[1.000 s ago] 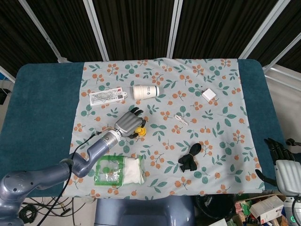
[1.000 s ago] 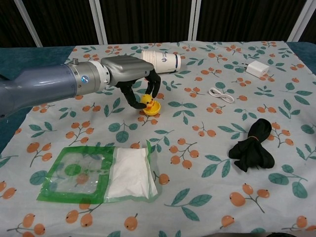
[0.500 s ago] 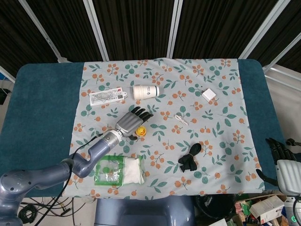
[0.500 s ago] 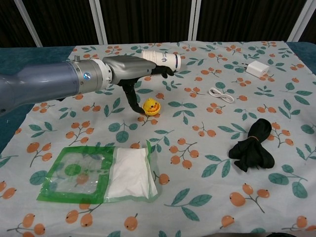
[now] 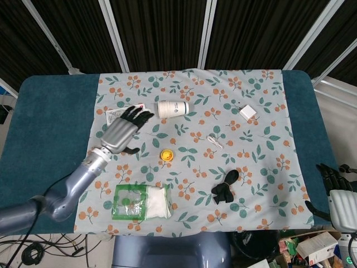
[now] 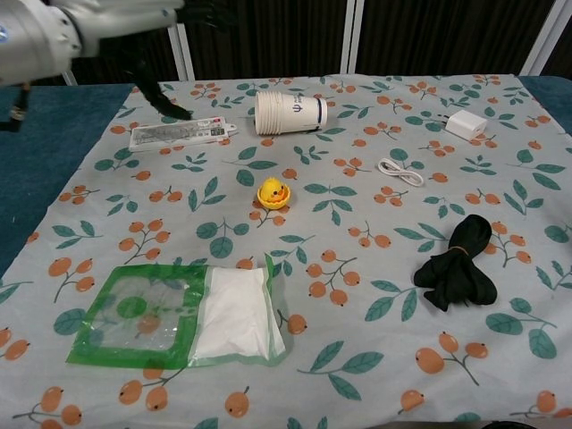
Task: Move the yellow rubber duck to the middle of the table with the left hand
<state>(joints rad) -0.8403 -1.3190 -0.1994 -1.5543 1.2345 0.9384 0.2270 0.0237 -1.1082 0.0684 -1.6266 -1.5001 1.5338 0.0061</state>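
Note:
The yellow rubber duck (image 5: 166, 154) (image 6: 273, 193) sits upright and alone on the floral cloth, left of the table's centre. My left hand (image 5: 123, 131) (image 6: 134, 27) hovers up and to the left of the duck, well apart from it, with fingers spread and nothing in it. At the lower right corner of the head view, off the table's edge, my right hand (image 5: 333, 190) hangs with nothing visibly in it; whether its fingers are apart or curled is unclear.
A white paper cup (image 5: 172, 109) (image 6: 290, 111) lies on its side behind the duck. A flat printed packet (image 6: 176, 133) lies at the back left. A green-and-white pouch (image 5: 141, 201) (image 6: 189, 314) is near the front edge. A white cable (image 6: 400, 172), white charger (image 6: 465, 125) and black strap (image 6: 460, 265) lie to the right.
My left hand let go of the duck, opened, then rose and drew back to the left. The duck stays where it was set down.

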